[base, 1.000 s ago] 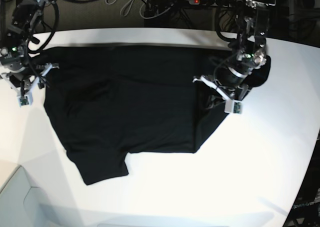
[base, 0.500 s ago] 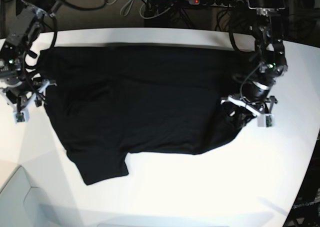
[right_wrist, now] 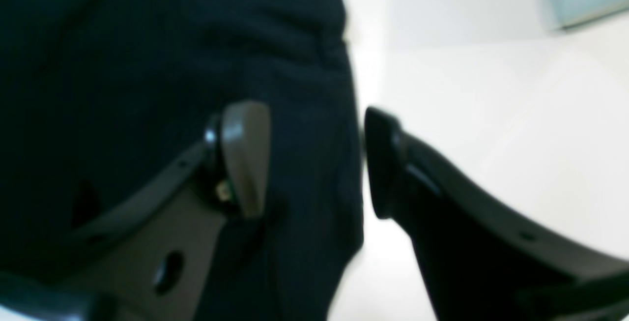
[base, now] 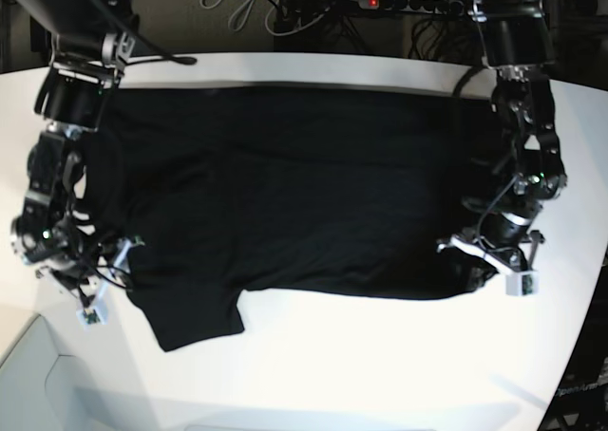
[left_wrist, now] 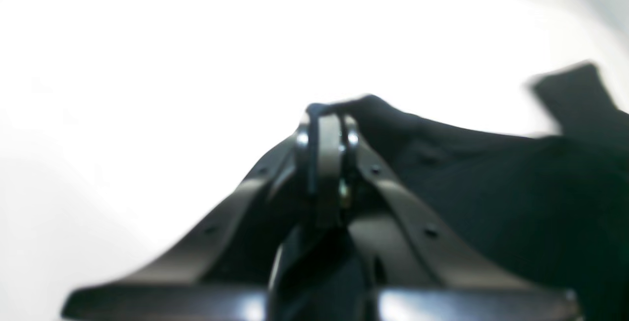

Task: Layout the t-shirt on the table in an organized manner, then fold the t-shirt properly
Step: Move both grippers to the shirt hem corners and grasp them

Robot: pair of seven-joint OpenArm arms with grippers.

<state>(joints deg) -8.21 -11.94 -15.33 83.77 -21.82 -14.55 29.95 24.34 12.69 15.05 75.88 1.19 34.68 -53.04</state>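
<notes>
While the left gripper [left_wrist: 324,129] stayed clamped on the t-shirt [base: 285,194] hem and the right gripper [right_wrist: 314,163] stood parted astride its edge, uneven tension risked bunching cloth across the table [base: 380,355].

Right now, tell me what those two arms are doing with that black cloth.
They are laying a black t-shirt out flat on the white table. The left gripper is shut on a pinch of the shirt's edge near one lower corner. The right gripper has its jaws apart, straddling the shirt's opposite edge without clamping it. The shirt lies spread wide, one sleeve sticking out toward the front. No fold is made yet.
</notes>
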